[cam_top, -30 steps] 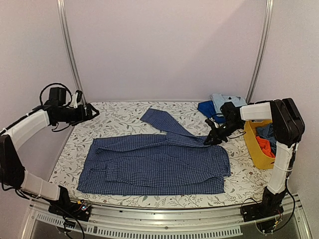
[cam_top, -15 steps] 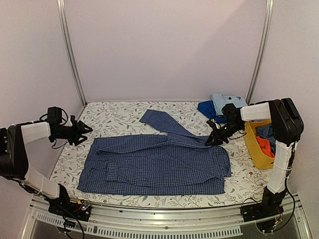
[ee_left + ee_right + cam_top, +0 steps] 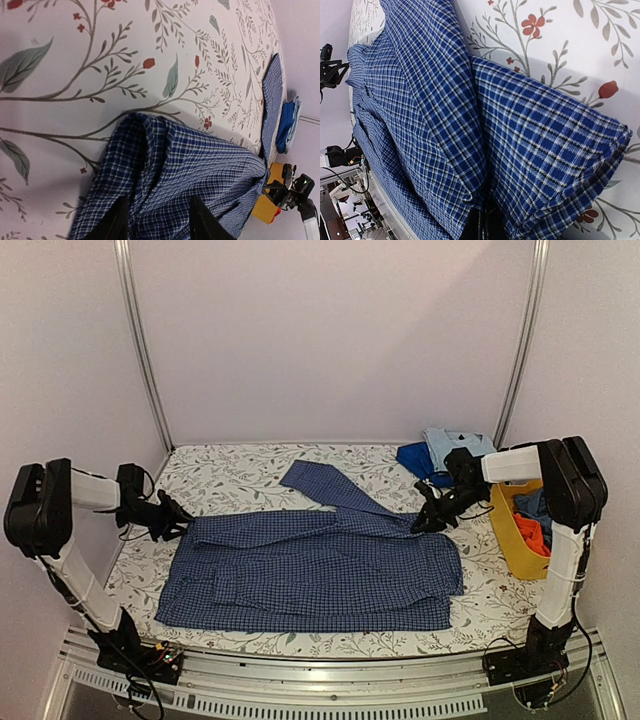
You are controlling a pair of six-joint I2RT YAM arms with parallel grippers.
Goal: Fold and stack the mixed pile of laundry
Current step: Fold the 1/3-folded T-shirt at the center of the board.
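A blue small-check shirt (image 3: 310,565) lies spread flat across the middle of the table, one sleeve (image 3: 325,480) angled toward the back. My left gripper (image 3: 181,521) is low at the shirt's upper left corner. In the left wrist view its jaws (image 3: 159,199) stand apart, with a raised fold of the shirt (image 3: 190,165) between the fingers. My right gripper (image 3: 424,523) is at the shirt's upper right corner, shut on a pinch of the checked cloth (image 3: 430,100). Its dark fingers (image 3: 485,222) are nearly buried in the fabric.
A yellow basket (image 3: 512,540) at the right edge holds an orange cloth (image 3: 533,533) and dark blue clothing. A light blue garment (image 3: 455,443) and a royal blue one (image 3: 415,458) lie at the back right. Bare floral tablecloth (image 3: 230,475) shows at back left.
My left arm has swung down from the back left to the shirt's upper left corner, and its jaws have narrowed around the cloth. The right arm and shirt have not moved.
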